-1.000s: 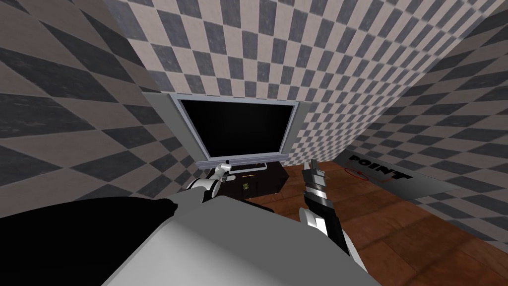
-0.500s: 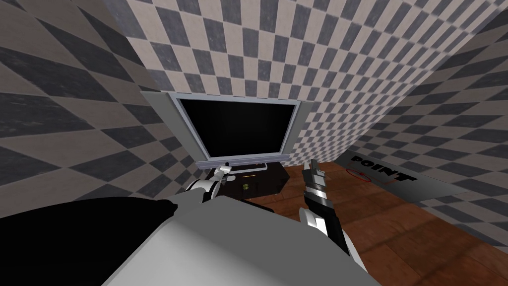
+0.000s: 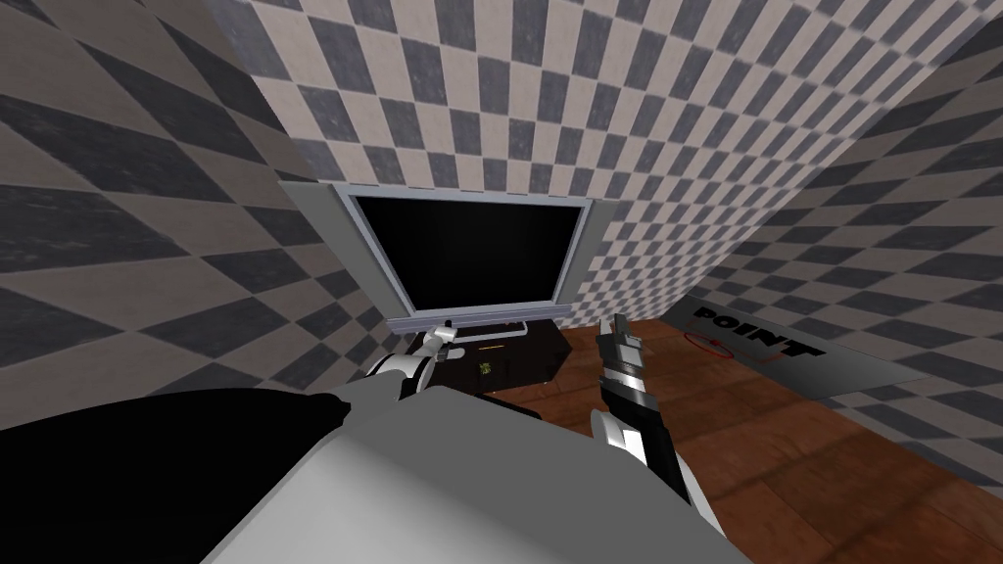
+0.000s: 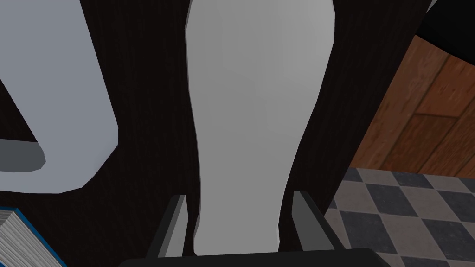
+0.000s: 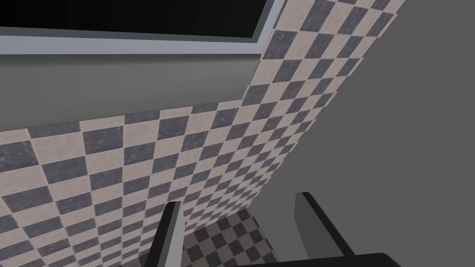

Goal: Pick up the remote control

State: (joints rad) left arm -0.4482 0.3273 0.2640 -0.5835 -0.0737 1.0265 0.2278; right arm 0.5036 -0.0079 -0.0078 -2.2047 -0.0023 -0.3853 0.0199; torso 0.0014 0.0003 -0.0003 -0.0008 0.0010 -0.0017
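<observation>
1. Light grey remote control (image 4: 255, 116) lying on dark stand (image 4: 153, 92), between spread fingers of left gripper (image 4: 239, 194), narrow gaps either side.
2. Right gripper (image 5: 237, 199) raised beside stand, fingers apart.

This is a living room in a home, at its television corner. A large flat television (image 3: 465, 255) with a black screen stands on a low dark table (image 3: 534, 354) against checkered walls (image 3: 588, 98). A book (image 4: 23, 241) lies on the table. A grey poster (image 3: 774, 348) printed POINT is on the right-hand wall, just above the wooden floor (image 3: 784, 450).
</observation>
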